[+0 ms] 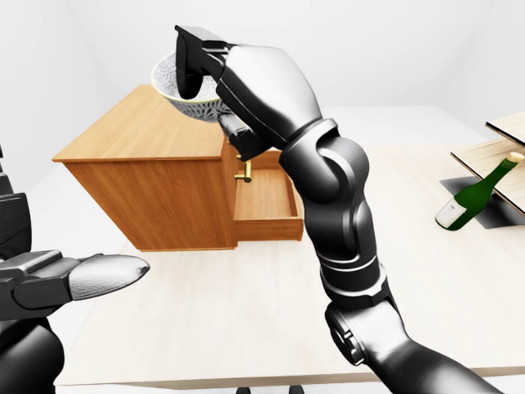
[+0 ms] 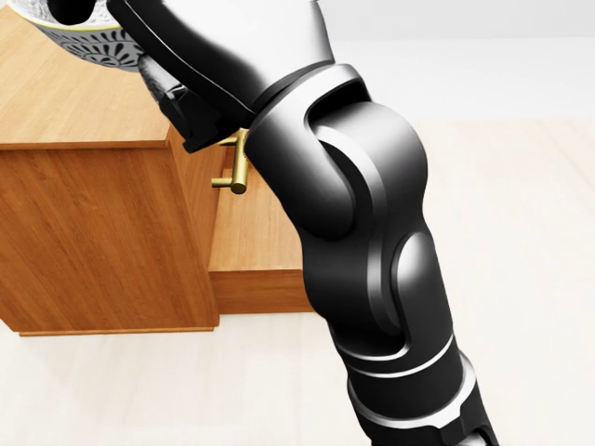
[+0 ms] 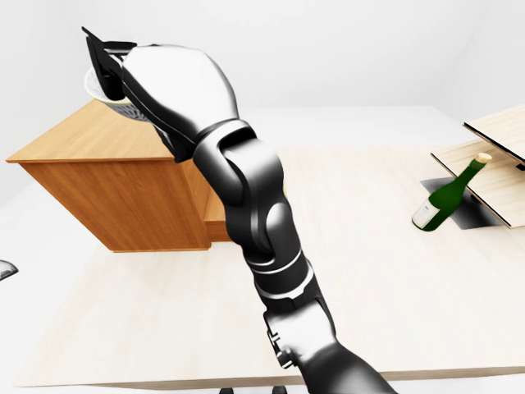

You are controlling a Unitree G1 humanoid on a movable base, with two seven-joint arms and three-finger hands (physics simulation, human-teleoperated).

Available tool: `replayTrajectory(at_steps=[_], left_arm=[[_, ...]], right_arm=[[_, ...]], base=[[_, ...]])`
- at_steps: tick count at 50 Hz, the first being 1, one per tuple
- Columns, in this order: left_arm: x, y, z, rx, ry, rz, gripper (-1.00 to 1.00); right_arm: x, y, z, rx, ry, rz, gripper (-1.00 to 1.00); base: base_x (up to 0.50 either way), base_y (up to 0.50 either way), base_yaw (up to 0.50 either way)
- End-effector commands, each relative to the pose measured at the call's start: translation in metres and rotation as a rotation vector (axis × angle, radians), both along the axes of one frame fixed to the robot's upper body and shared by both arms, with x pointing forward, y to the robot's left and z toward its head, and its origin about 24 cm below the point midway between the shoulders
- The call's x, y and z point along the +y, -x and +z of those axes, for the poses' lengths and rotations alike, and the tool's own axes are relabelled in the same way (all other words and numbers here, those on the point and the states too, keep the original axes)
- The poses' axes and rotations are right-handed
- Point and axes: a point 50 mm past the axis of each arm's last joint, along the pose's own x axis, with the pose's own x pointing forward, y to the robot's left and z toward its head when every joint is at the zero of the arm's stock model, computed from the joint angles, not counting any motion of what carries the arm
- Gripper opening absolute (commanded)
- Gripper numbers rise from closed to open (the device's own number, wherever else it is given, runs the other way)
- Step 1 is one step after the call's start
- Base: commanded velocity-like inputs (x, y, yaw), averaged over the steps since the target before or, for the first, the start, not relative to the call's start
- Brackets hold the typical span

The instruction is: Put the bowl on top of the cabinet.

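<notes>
Carrying the bowl (image 1: 190, 107) is the step in hand: the right hand (image 1: 215, 70) holds it in the air over the cabinet (image 1: 139, 135) top, near the edge above the open drawer (image 1: 264, 197). I judge the next move needs a slow lowering until the bowl sits flat, away from that edge, and only then a release. The fingers are closed on the rim, one inside the bowl and the others outside, while the left hand (image 1: 78, 277) is low at the left, stretched open and empty.
</notes>
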Motion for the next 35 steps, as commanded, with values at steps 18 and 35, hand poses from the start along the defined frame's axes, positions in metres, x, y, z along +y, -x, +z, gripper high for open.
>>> replayTrajectory(at_steps=[18,35], left_arm=[[0.001,0.000,0.001,0.006,0.009,-0.005,0.93],[0.001,0.000,0.002,0.016,0.015,-0.014,0.93]], right_arm=[[0.030,-0.008,-0.014,0.034,-0.004,-0.010,-1.00],[0.039,-0.018,-0.030,0.043,0.013,-0.037,-1.00]], base=[[0.00,0.00,0.00],[0.00,0.00,0.00]])
